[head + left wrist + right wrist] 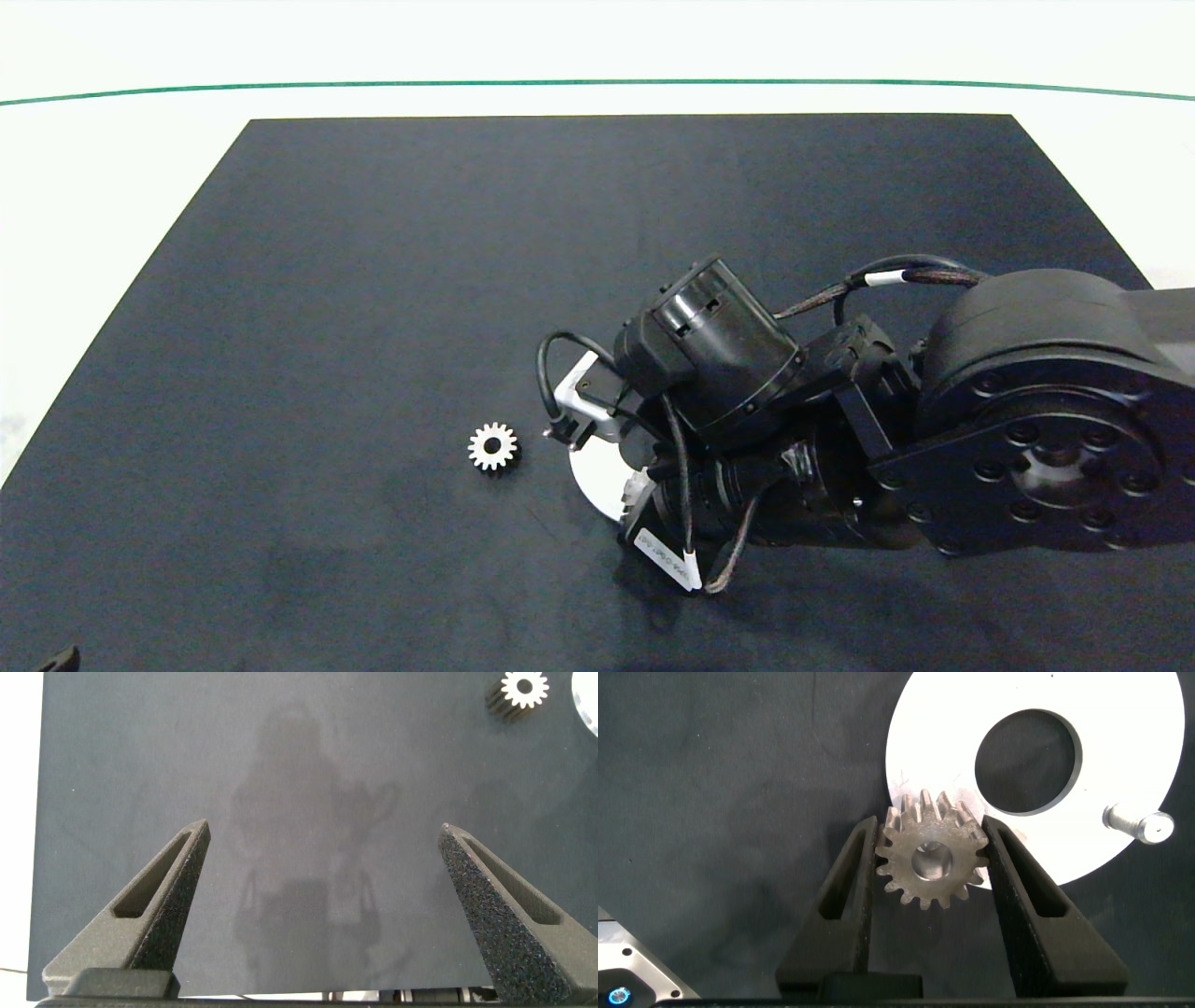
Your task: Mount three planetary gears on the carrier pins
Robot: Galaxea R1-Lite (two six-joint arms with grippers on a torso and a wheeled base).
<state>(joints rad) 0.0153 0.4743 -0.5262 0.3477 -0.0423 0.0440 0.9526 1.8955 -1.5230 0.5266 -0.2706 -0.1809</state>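
My right gripper [932,849] pinches a gear [931,851] betw. both fingers, over the white disc's [1120,728] edge, pin [1139,824] nearby. Second gear [493,447] lies on mat, beside disc. Left gripper [322,840] spread wide, idle.

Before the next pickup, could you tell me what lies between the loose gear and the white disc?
Only bare dark mat, in the head view, separates the loose gear from the white disc.

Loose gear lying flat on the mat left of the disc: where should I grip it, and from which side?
Take the loose gear across its toothed rim, probably from straight above. It lies flat, bore up, with bare mat all round, so fingers can straddle opposite teeth. The right gripper is shut on another gear that way; the open left gripper is free.
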